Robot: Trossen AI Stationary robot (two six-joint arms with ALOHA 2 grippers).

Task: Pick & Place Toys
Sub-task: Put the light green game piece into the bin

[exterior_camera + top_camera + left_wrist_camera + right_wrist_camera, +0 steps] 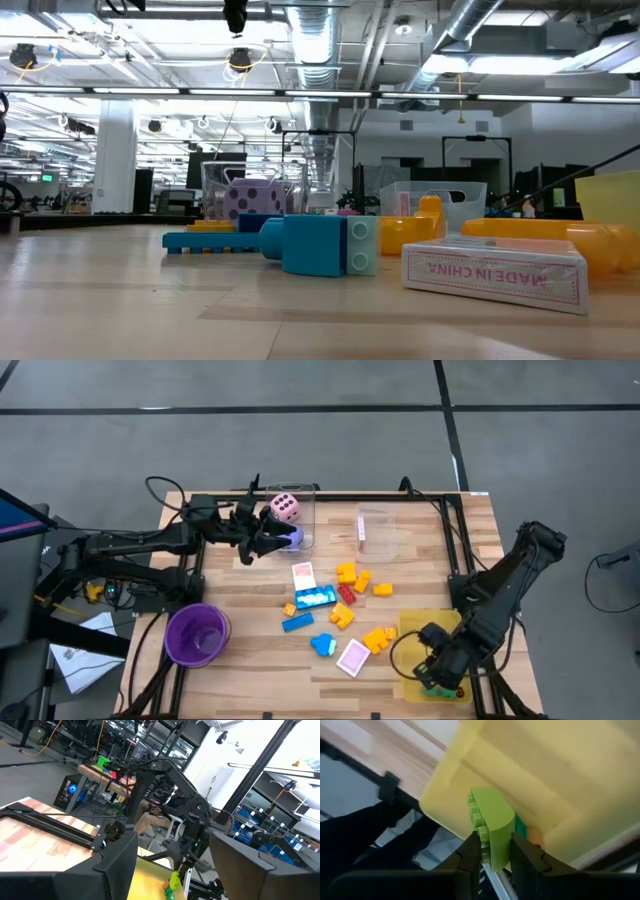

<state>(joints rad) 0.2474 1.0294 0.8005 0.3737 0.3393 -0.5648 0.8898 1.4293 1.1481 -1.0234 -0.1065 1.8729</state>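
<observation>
A green block (pixel 492 827) is being gripped by the right end effector (pixel 495 852), just above the yellow tray (pixel 415 628). It is judged light, stiff and slick, best pinched across its flat sides. The left end effector (pixel 270 540) is open and empty high above the desk, with the clear box (pixel 306 495) holding a purple die and a pink die (pixel 284 508). Loose blocks (pixel 345 595) and a card (pixel 354 657) are lying between both end effectors on the desk (pixel 250 660); nothing is judged blocking the tray.

Dice (pixel 284 508) in box (pixel 303 493); blocks (pixel 350 585) mid-table; cup (pixel 197 634) left.
</observation>
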